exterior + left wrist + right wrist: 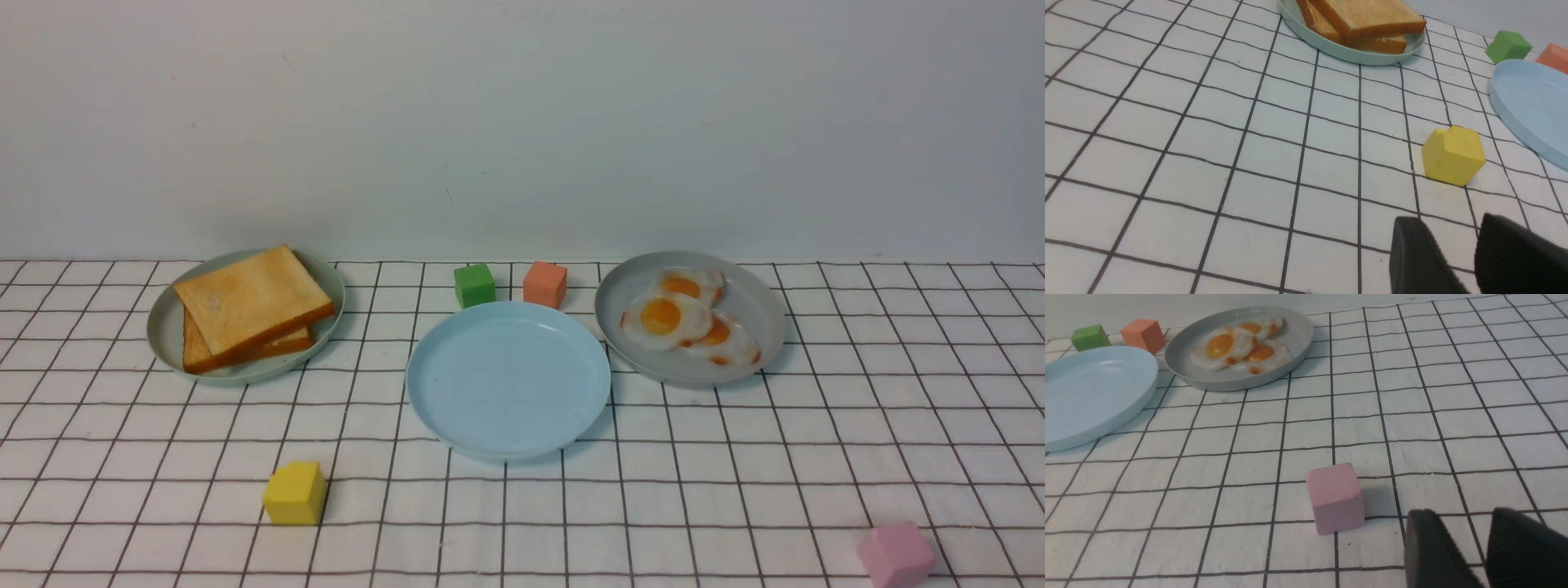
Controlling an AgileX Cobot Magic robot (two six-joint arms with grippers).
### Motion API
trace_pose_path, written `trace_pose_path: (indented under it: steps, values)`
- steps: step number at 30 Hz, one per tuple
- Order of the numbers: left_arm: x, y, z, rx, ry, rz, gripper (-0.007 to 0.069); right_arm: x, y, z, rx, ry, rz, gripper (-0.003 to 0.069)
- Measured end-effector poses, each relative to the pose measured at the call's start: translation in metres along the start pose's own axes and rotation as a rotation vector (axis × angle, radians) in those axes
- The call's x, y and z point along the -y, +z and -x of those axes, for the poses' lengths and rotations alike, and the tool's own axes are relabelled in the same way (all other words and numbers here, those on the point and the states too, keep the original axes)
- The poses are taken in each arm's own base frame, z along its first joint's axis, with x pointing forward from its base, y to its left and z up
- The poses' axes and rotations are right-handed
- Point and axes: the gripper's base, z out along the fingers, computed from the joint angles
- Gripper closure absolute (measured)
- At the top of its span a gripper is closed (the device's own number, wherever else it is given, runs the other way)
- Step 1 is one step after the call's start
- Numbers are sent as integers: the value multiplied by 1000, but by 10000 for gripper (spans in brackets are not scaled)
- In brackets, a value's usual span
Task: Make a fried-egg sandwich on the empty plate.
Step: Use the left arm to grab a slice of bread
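Currently two square toast slices (253, 304) lie stacked flat, edges skewed to the grid, on a pale green plate (163, 331) well ahead of the left pincer (1449, 223), likely the nearer arm for the bread. Its jaws stand partly parted and hold nothing. A yellow cube (1453, 155) sits just ahead of it on the tabletop. The empty light blue plate (506, 384) lies ahead, between both pincers. Overlapping fried eggs (682, 318) rest on a grey plate (759, 310) well ahead of the right pincer (1461, 517), whose jaws are also partly parted and empty, with a pink cube (1336, 498) just before it.
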Motion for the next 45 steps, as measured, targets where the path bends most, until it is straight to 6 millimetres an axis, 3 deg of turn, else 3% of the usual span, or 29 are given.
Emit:
trace_pose_path:
  steps: [25, 27, 36, 40, 43, 45]
  values:
    - [0, 0, 1, 13, -7, -5, 387, 0, 0, 0, 0, 0, 0, 418]
    - [2, 0, 4, 42, -72, -29, 387, 0, 0, 0, 0, 0, 0, 417]
    - [11, -5, 28, 243, -796, -237, 387, 0, 0, 0, 0, 0, 0, 418]
    - [10, -6, 31, 281, -828, -250, 387, 0, 0, 0, 0, 0, 0, 418]
    - [12, -7, 31, 261, -746, -240, 409, 0, 0, 0, 0, 0, 0, 418]
    - [18, -13, 42, 258, -634, -251, 477, 0, 0, 0, 0, 0, 0, 418]
